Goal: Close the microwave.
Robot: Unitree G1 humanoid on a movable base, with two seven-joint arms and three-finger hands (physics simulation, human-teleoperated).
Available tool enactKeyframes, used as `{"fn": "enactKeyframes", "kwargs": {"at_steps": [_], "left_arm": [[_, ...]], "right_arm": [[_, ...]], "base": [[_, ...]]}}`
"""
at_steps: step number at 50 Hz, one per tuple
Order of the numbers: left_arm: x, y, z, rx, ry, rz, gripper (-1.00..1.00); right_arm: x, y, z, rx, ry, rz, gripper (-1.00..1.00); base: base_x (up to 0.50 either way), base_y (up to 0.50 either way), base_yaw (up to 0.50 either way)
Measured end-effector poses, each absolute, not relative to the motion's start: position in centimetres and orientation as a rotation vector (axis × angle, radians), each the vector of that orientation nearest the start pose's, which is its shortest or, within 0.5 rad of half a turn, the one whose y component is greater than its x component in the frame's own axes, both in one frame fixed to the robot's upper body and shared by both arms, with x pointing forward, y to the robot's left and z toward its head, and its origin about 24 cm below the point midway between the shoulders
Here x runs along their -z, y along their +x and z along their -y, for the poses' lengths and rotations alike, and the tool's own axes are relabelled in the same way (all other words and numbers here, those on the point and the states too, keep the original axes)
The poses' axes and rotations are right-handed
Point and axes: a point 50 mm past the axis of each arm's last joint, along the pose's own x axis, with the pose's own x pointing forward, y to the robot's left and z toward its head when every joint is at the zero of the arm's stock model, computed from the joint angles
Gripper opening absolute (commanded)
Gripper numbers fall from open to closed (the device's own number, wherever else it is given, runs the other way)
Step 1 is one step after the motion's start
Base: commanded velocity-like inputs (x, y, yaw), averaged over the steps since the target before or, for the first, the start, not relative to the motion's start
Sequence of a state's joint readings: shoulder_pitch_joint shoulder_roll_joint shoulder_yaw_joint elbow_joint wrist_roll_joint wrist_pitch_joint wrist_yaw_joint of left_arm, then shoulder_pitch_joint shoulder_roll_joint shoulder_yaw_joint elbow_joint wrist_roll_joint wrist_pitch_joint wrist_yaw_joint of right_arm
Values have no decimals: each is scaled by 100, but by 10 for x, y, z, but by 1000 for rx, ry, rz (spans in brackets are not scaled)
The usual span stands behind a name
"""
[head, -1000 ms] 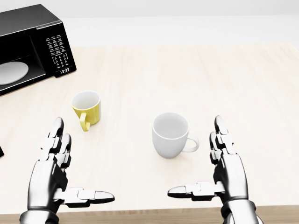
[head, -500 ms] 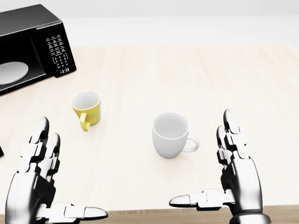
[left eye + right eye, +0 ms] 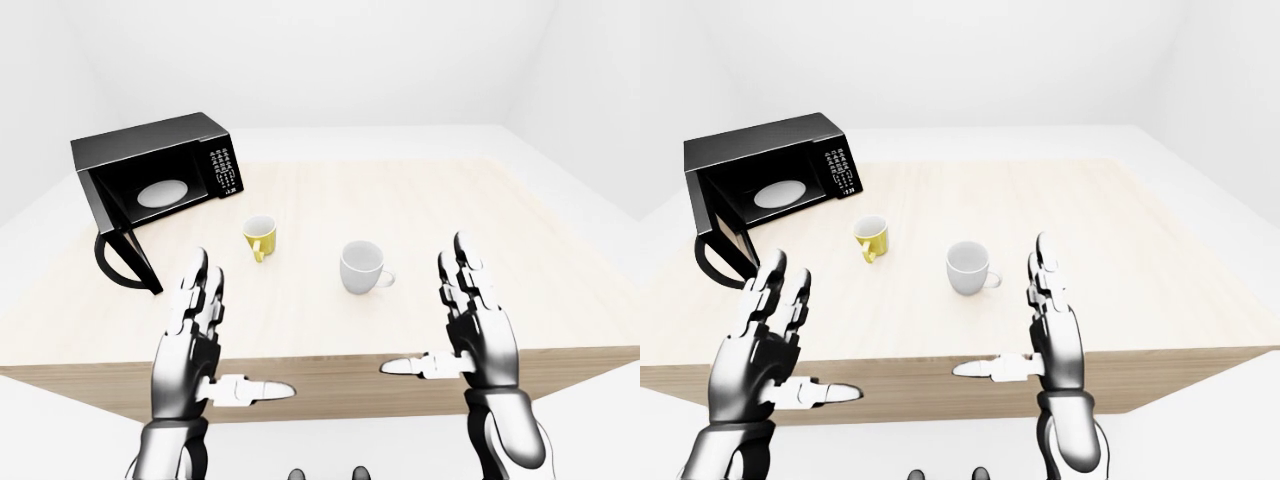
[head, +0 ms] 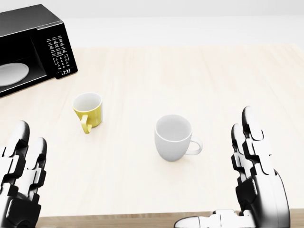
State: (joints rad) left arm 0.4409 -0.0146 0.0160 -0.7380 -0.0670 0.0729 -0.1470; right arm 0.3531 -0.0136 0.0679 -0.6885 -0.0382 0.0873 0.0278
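Yellow mug [image 4: 88, 109] left of white mug [image 4: 173, 137], pale wooden table [image 4: 199, 80]

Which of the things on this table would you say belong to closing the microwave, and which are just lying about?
Job:
microwave, standing open
its door, swung out
left hand, open
right hand, open

Lying about:
yellow mug
white mug
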Motion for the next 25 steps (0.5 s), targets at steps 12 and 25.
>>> {"fn": "enactKeyframes", "kwargs": {"at_steps": [12,25], "left_arm": [[-126,152,-167,28,-19,279,100],[-130,148,-168,26,-23,297,100]], "right_arm": [[-126,171,152,15,-62,280,100],[-128,168,152,21,-70,285,100]], "base": [[0,0,0],[0,0,0]]}}
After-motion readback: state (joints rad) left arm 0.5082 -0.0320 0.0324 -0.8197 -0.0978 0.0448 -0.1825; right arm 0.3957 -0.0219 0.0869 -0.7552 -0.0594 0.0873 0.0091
